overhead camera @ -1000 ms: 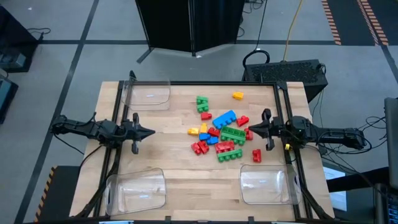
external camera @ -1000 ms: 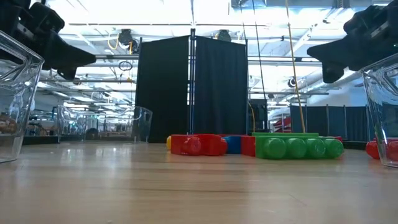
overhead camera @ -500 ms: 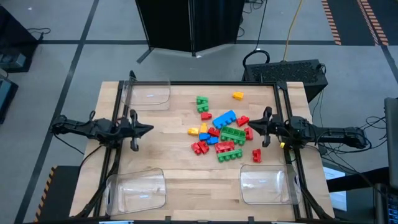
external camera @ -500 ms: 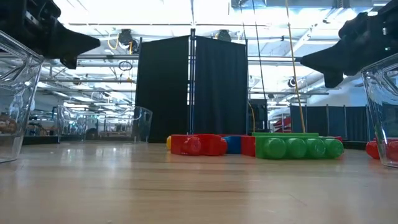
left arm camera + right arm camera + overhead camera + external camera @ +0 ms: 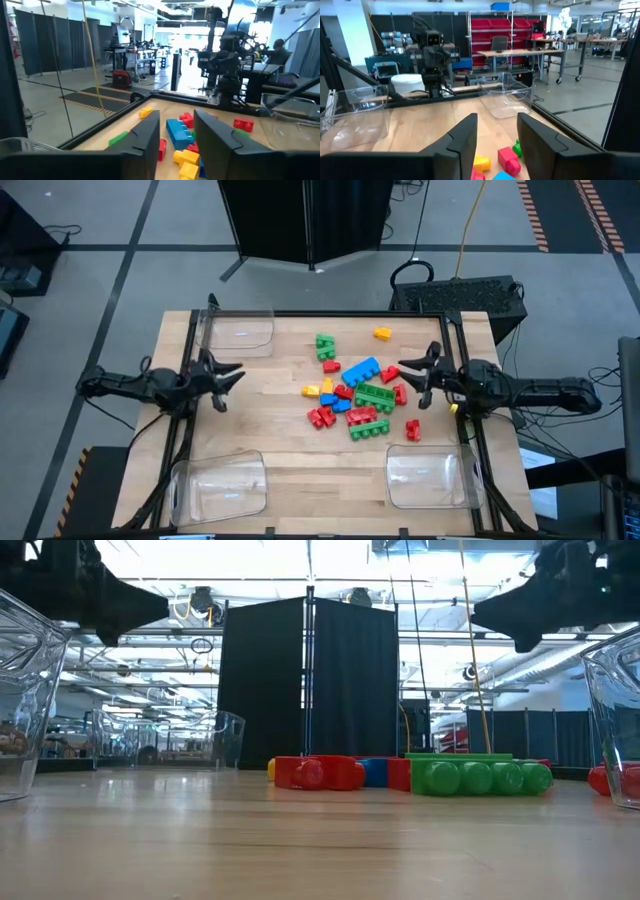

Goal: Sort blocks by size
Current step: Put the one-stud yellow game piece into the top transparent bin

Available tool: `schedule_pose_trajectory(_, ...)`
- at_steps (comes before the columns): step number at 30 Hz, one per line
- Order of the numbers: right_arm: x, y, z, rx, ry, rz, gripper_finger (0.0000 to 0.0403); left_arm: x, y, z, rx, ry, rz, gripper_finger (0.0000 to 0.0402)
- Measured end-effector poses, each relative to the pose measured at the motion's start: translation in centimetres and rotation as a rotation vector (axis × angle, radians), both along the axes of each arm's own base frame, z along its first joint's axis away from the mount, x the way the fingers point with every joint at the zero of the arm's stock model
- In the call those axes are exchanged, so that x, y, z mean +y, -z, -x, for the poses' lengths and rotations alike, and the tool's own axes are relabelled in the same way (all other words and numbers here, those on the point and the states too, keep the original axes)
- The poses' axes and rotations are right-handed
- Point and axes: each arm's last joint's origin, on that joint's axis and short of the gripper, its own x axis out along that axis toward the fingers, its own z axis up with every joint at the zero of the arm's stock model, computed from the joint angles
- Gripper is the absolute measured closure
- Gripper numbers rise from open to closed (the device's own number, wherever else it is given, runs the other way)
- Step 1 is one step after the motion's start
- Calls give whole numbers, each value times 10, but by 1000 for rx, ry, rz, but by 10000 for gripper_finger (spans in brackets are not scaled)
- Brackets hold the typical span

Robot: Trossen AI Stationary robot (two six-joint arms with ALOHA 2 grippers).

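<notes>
Both wrist views: left pincer [image 5: 175,135] and right pincer [image 5: 497,132] parted, empty; blocks [image 5: 356,391] beyond

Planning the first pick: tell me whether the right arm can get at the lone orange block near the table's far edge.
Probably yes: the orange block lies alone on bare wood, apart from the pile, and the right gripper hangs open nearby.

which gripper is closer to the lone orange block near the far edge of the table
Right. The right gripper hangs a little nearer the near edge than the orange block, at the pile's right side, while the left gripper sits far across the table, past the whole pile.
</notes>
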Motion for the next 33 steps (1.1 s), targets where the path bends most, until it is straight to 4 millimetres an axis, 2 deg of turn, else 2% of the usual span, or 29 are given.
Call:
schedule_pose_trajectory(6, -1, -7, -8, 33, 2, -2, 255, 0, -17, -7, 34, 19, -10, 246)
schedule_pose_trajectory(19, -4, -27, -25, 71, 63, 23, 252, 4, -49, -45, 193, -9, -25, 243)
schedule_pose_trajectory(24, -5, -30, -29, 93, 79, 47, 252, 5, -55, -57, 223, -12, -26, 243)
schedule_pose_trajectory(28, -5, -33, -30, 81, 79, 64, 252, 8, -51, -66, 269, -14, -25, 243)
schedule_pose_trajectory(33, -5, -39, -30, 34, 81, 94, 252, 9, -55, -79, 194, -19, -33, 243)
